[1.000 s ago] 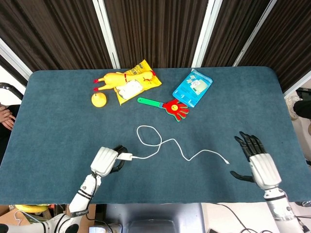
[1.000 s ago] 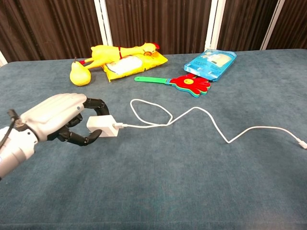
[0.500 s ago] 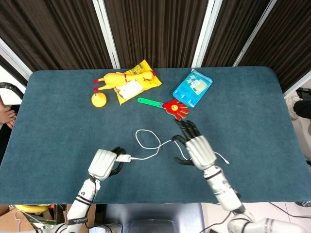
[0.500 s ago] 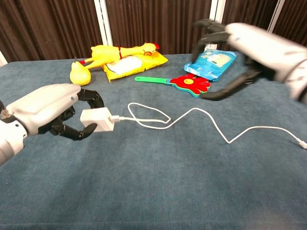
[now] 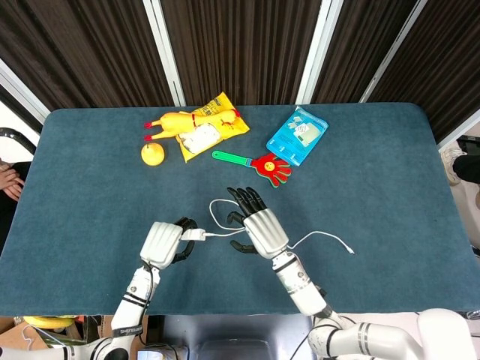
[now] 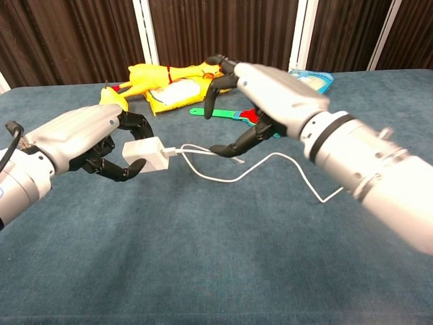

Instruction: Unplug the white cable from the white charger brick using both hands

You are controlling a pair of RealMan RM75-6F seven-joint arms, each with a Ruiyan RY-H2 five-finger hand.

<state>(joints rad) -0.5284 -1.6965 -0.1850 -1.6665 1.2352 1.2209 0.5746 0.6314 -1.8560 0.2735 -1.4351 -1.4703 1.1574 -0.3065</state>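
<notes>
My left hand point(image 5: 163, 244) point(image 6: 84, 139) grips the white charger brick point(image 5: 193, 235) point(image 6: 147, 154) and holds it a little above the blue table point(image 5: 390, 172). The white cable point(image 5: 322, 234) point(image 6: 233, 179) is plugged into the brick's right end. It loops under my right hand and trails right to its free plug point(image 5: 351, 251). My right hand point(image 5: 259, 229) point(image 6: 270, 95) hovers just right of the brick. Its fingers are spread over the cable loop, with nothing in it.
At the back of the table lie a yellow rubber chicken point(image 5: 176, 121), a yellow snack bag point(image 5: 214, 127), a yellow pear toy point(image 5: 153, 154), a red hand clapper with a green handle point(image 5: 262, 165) and a blue packet point(image 5: 297, 135).
My right hand has swept from the table's right side leftward to just beside the brick. The left hand has raised the brick slightly, pulling the cable loop with it.
</notes>
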